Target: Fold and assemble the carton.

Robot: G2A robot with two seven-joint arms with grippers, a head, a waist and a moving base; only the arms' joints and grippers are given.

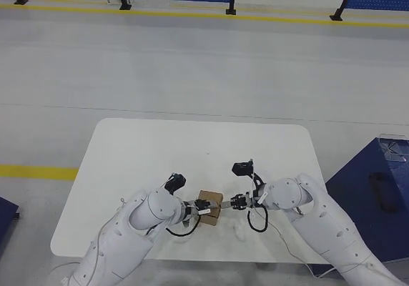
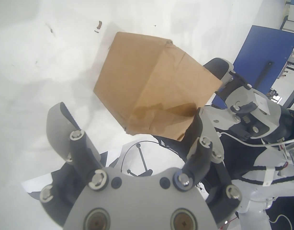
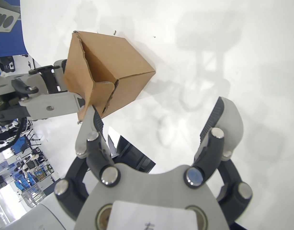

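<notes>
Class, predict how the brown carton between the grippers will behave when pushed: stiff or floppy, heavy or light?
Probably light: the carton looks hollow, with one end open. Its thin walls likely flex, since the flaps are creased. It might slide on the smooth table.

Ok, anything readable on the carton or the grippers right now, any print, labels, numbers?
Carton: plain brown card, no print on the faces shown.
White label at the right gripper base: cut off by the picture edge, unreadable.
White sticker on that gripper, seen from the left wrist: too small to read.
Cable tag: too small to read.
</notes>
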